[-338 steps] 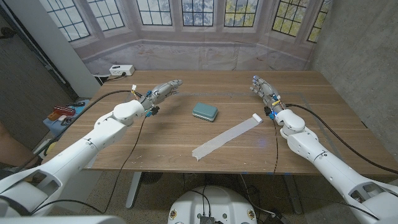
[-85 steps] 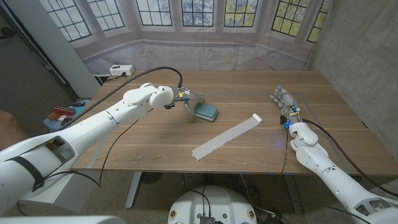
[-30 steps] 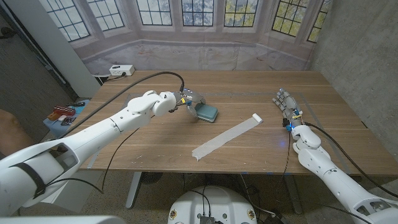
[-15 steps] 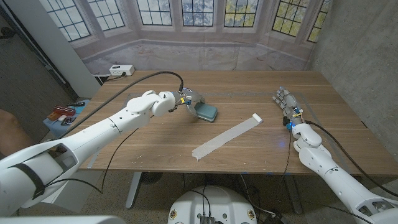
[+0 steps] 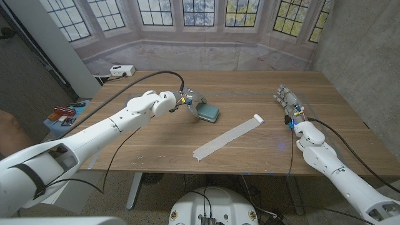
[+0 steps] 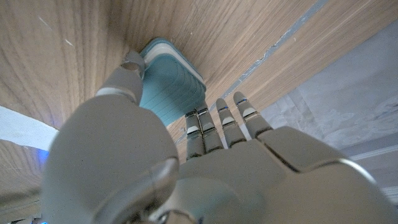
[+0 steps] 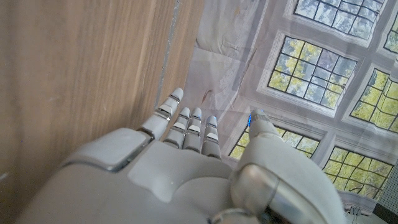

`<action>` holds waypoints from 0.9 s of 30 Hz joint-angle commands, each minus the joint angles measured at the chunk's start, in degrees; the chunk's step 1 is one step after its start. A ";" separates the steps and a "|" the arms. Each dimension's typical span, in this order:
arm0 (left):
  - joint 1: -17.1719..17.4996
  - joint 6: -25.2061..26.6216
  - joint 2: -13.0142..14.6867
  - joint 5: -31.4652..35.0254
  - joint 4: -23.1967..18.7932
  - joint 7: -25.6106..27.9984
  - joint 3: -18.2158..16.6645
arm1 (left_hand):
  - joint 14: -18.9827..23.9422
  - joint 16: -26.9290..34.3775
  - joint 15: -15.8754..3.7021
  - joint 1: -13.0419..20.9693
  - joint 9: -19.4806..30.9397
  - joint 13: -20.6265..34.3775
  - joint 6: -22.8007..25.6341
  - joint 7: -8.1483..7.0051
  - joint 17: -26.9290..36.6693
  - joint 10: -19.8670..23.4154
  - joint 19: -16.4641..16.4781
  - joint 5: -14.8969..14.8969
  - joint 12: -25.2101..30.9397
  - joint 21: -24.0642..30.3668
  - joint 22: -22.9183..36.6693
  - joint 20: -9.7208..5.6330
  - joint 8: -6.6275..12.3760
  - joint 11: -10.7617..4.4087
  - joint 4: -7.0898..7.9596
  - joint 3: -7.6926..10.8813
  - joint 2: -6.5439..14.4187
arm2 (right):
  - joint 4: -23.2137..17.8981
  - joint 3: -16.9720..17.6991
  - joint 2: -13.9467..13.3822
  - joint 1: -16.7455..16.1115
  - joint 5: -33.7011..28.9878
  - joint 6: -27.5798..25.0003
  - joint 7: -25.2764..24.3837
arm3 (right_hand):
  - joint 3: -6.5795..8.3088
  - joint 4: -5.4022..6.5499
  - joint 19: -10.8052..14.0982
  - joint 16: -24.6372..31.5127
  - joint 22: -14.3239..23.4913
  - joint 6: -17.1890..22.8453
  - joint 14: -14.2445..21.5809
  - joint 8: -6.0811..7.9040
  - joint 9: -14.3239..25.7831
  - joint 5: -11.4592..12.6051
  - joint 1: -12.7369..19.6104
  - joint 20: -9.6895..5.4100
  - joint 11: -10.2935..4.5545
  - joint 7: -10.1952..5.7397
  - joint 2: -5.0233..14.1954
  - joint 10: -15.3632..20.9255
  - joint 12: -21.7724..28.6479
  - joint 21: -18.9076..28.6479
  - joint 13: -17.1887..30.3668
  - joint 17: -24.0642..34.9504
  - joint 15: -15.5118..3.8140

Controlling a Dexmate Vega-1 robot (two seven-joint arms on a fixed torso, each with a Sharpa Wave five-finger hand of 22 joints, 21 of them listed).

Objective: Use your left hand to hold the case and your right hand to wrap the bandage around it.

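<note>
Head view, and nearest us the bandage (image 5: 230, 137) lies unrolled across the table (image 5: 156, 150), a long pale strip running diagonally from its loose near end up toward a small rolled end on the right side. Beyond that strip, left of centre, sits the teal case (image 5: 206, 112), long axis angled a little across the table. The left hand (image 5: 187, 100) is right up against its left end; in the left wrist view the thumb lies along one side of the case (image 6: 165, 84) and the fingers (image 6: 217, 124) reach down the other side, but whether they are actually clamping it I cannot tell. Over on the right, the right hand (image 5: 287, 100) stands well apart from everything, fingers straight and spread, holding nothing; the right wrist view confirms extended fingers (image 7: 186, 127) over bare wood. So the key relation: the bandage's rolled end points toward the right hand, lying inward of it and slightly nearer us, and that arm is clearly the closer one to pick it up
</note>
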 commanded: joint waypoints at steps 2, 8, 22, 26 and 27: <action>-0.43 -1.03 -0.18 -0.83 0.22 0.89 -0.29 | 1.16 0.36 -0.38 0.95 1.51 0.27 2.91 -0.56 0.17 0.87 0.69 0.33 0.65 0.11 0.30 -0.10 4.13 -0.63 -0.03 -0.25 1.49 | -5.01 -0.76 -2.83 -1.25 -2.79 -3.48 -2.64 | -0.11 0.04 0.33 0.35 0.29 0.29 -0.15 0.06 0.23 0.31 0.30 -0.16 0.14 -0.13 0.12 0.04 0.21 0.35 0.14 0.27 0.11; -0.21 -1.03 -0.11 -1.06 -0.27 1.56 -0.67 | 1.69 0.42 -0.65 0.99 1.63 0.43 3.46 -0.62 0.23 1.27 0.89 0.38 0.80 0.11 0.31 -0.26 4.60 -1.01 -0.05 -0.25 1.61 | -7.12 -1.14 -4.22 -1.71 -4.01 -5.04 -3.19 | -0.10 0.03 0.36 0.34 0.29 0.35 -0.18 0.07 0.23 0.32 0.32 -0.19 0.05 -0.06 0.14 0.08 0.23 0.37 0.14 0.27 0.09; 1.03 -0.34 0.08 -2.33 -1.80 2.88 -1.87 | 2.24 0.31 -1.07 0.81 1.88 0.78 3.83 -1.08 0.41 1.97 0.95 0.44 1.09 -0.04 0.32 -0.42 5.34 -1.29 0.06 -0.33 1.80 | -14.30 -1.90 -8.18 -3.12 -8.53 -10.84 -7.09 | -0.08 -0.11 0.85 0.48 0.28 1.14 0.28 0.34 0.22 0.33 0.50 0.30 0.48 0.43 0.05 0.60 0.41 0.53 0.13 0.21 0.38; 1.37 -0.16 0.18 -2.62 -2.03 3.32 -2.16 | 2.49 0.30 -1.21 0.92 1.97 0.89 4.08 -1.20 0.44 2.36 0.95 0.46 1.24 -0.09 0.32 -0.45 5.64 -1.24 -0.04 -0.34 1.81 | -16.24 -2.17 -9.02 -3.45 -9.64 -12.81 -8.19 | -0.03 -0.26 1.22 0.59 0.27 1.66 0.70 0.50 0.22 0.35 0.69 0.47 0.63 0.59 -0.03 1.70 0.82 0.64 0.13 0.15 0.52; 1.46 -0.15 0.21 -2.69 -2.08 3.45 -2.23 | 2.51 0.30 -1.22 0.90 1.98 0.91 4.05 -1.26 0.45 2.40 0.96 0.47 1.26 -0.09 0.32 -0.44 5.65 -1.28 -0.02 -0.33 1.84 | -16.87 -2.28 -9.25 -3.57 -10.06 -13.48 -8.68 | -0.02 -0.30 1.38 0.62 0.27 1.79 0.81 0.53 0.22 0.35 0.74 0.49 0.63 0.72 -0.05 1.82 0.85 0.70 0.14 0.14 0.55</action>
